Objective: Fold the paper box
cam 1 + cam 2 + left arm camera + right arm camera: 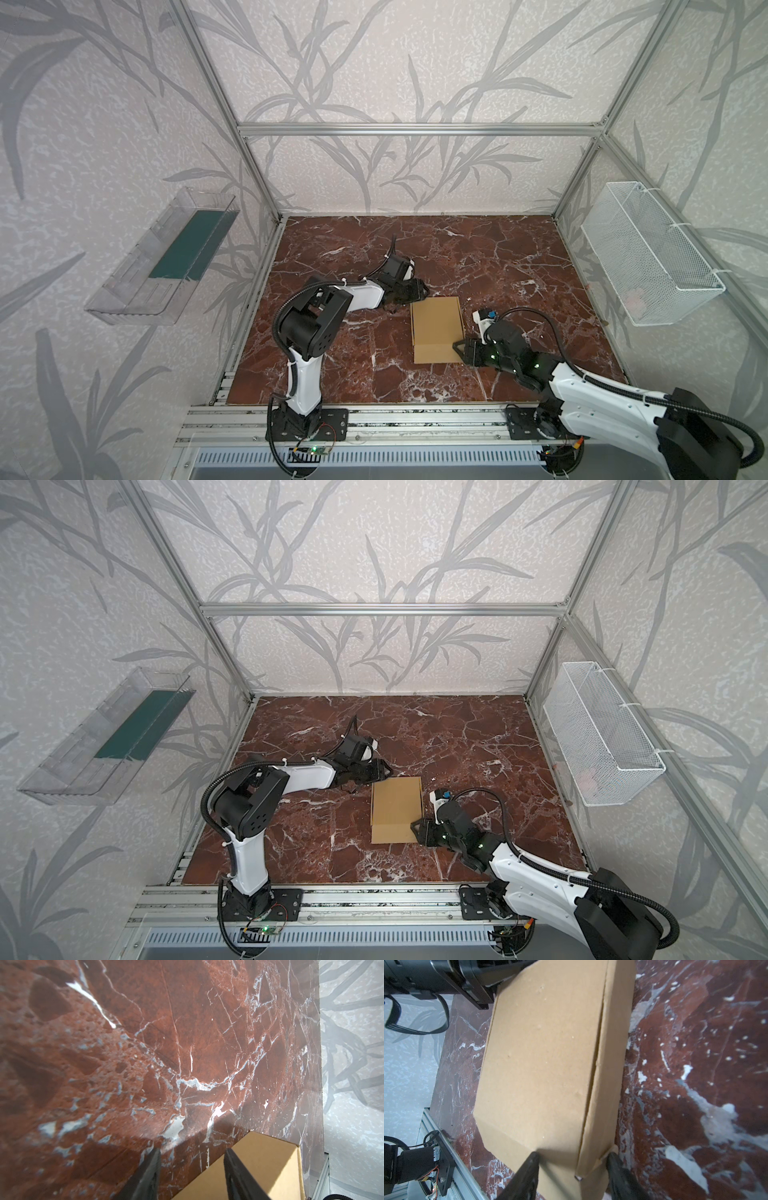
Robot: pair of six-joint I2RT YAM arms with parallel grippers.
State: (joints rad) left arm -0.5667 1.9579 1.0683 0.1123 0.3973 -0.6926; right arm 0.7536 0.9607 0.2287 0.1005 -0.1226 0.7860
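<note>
The paper box [436, 328] [397, 808] lies folded shut on the red marble table [498, 257], a flat tan square with a front flap toward the near edge. My left gripper [422, 291] [386, 771] is at its far left corner. In the left wrist view this gripper [192, 1153] is open, one finger over the box [270, 1163] and the other over bare marble. My right gripper [459, 347] [415, 827] is at the near right corner. In the right wrist view it [572, 1155] is open and straddles that corner of the box [546, 1059], one fingertip on the lid and the other beside a side tab.
A clear plastic bin [166, 257] hangs on the left wall. A white wire basket [648, 257] hangs on the right wall. Aluminium rails [415, 419] run along the table's near edge, carrying both arm bases.
</note>
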